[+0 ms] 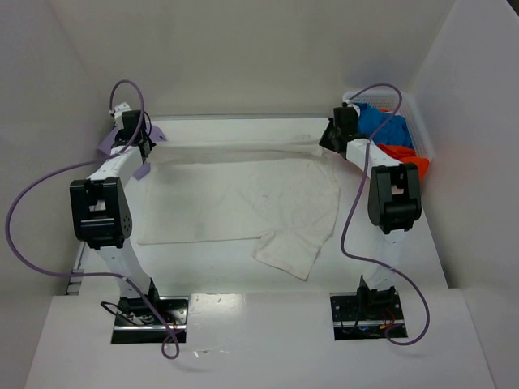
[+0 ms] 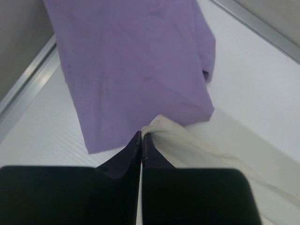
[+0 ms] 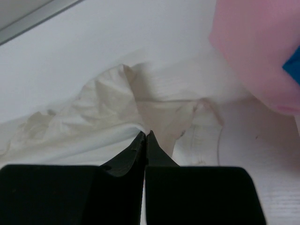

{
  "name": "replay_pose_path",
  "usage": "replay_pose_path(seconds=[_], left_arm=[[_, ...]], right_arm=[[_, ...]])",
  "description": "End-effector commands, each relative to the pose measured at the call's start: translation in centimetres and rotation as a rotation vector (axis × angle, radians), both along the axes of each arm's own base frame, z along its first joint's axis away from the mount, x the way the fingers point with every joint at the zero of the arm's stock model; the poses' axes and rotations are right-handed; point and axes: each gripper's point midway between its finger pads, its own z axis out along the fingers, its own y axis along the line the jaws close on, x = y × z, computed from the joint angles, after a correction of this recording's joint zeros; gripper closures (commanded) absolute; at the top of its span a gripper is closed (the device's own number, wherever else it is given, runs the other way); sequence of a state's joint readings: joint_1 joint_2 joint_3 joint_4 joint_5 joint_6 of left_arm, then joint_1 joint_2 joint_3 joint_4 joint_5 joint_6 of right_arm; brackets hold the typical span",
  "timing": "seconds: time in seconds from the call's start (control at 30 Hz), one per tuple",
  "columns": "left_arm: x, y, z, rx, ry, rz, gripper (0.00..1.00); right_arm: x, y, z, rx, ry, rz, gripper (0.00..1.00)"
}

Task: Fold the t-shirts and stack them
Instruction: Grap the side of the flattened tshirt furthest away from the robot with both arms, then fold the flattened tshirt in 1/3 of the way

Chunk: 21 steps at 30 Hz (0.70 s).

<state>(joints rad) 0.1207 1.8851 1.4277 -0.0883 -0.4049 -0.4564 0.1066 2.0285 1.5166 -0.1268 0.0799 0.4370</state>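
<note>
Off-white soft cloth t-shirt (image 1: 243, 198) lies spread across the middle of the white table (image 1: 203, 263), its far edge drawn between the two arms. The left gripper (image 2: 141, 136) has its jaws pressed together on the far-left corner, just beside a lavender cloth t-shirt (image 2: 140, 61). The right gripper (image 3: 145, 134), jaws likewise closed, pinches the far-right corner near a pale pink cloth t-shirt (image 3: 258, 47). A blue t-shirt (image 1: 379, 123) and an orange-red t-shirt (image 1: 409, 162) sit in the white plastic mesh basket (image 1: 422, 138).

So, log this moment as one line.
off-white t-shirt: spread on table | left gripper: shut on it | right gripper: shut on it | lavender t-shirt: beside left gripper
</note>
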Motion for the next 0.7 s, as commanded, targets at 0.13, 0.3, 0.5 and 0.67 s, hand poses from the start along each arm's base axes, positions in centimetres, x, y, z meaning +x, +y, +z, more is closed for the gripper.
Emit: replay_pose_path(seconds=[0.13, 0.3, 0.5, 0.67], left_arm=[[-2.7, 2.8, 2.5, -0.032, -0.093, 0.104, 1.0], [-3.5, 2.3, 1.2, -0.049, -0.059, 0.087, 1.0], [-4.3, 2.1, 0.2, -0.052, -0.035, 0.088, 1.0], [-5.3, 2.1, -0.9, -0.051, -0.002, 0.096, 1.0]], right_arm=[[-1.6, -2.2, 5.8, -0.011, -0.128, -0.062, 1.0], [-3.2, -2.4, 4.9, -0.013, -0.108, -0.062, 1.0], [-5.2, -2.0, 1.6, 0.005, -0.038, -0.041, 1.0], [-5.9, -1.8, -0.4, 0.007, 0.004, -0.033, 1.0]])
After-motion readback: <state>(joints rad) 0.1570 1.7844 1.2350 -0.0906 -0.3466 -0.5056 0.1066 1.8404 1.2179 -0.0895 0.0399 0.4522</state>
